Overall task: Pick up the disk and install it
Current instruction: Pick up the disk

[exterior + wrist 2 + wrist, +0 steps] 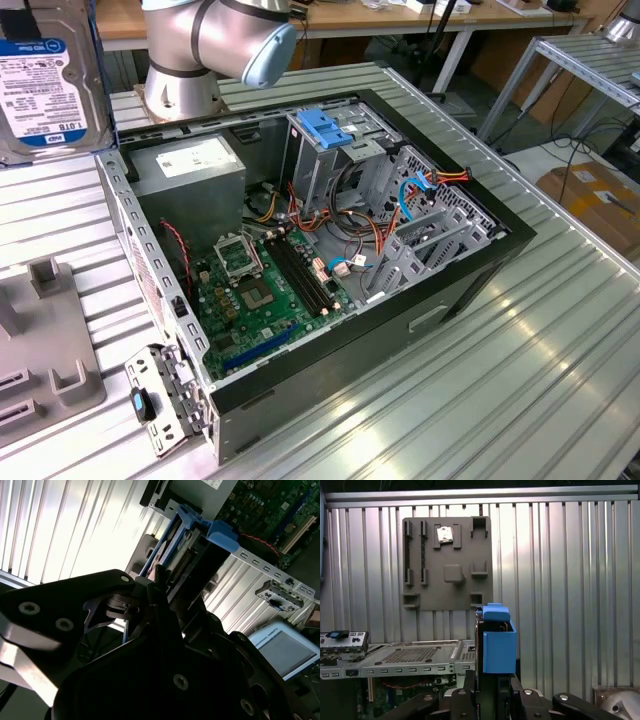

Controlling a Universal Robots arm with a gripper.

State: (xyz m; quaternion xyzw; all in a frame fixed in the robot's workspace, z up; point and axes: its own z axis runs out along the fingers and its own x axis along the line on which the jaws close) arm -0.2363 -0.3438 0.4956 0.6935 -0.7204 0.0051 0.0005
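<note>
Here, disk [45, 80] above ribbed table [540, 380], workbench [400, 15] beyond.

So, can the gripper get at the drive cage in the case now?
Probably yes: the case lies open and nothing blocks the drive cage from above, though the gripper holds the disk.

The exterior view looks steeply down from mid range onto the open computer case [400, 330] on the ribbed table [520, 400]. Both wrist views sit close behind the gripper [492, 684], looking past the disk [497, 647] it clamps toward the table. The first wrist view shares the grey fixture plate [447, 565] with the exterior view.
</note>
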